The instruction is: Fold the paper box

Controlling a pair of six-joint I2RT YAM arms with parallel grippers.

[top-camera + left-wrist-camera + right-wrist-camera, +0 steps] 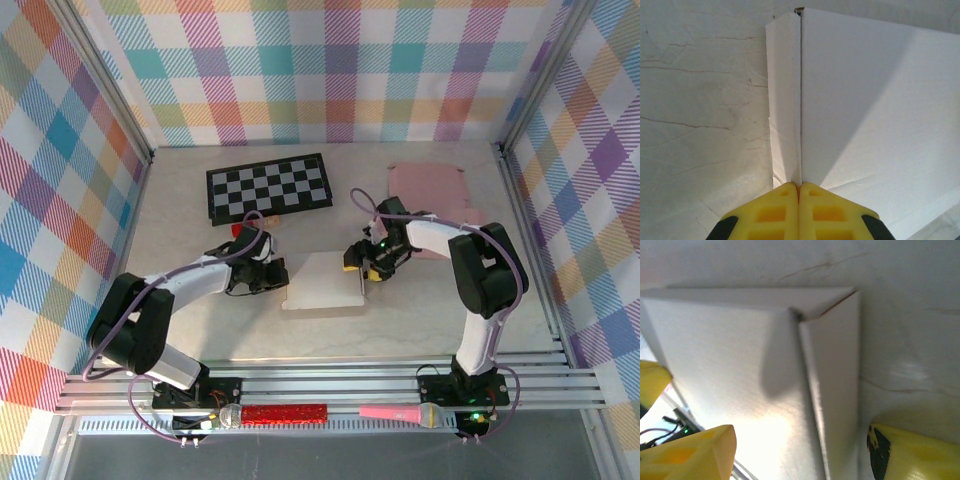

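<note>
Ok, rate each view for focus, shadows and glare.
Top external: sharp and evenly lit. Left wrist: crisp, with a diagonal shadow crossing the paper box. Right wrist: soft and blurred, with a bright glare patch low on the box.

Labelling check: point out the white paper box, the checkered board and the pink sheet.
white paper box (318, 285), top external view, on its flat top panel.
black-and-white checkered board (268, 188), top external view, at its centre.
pink flat cardboard sheet (428, 183), top external view, at its middle.
</note>
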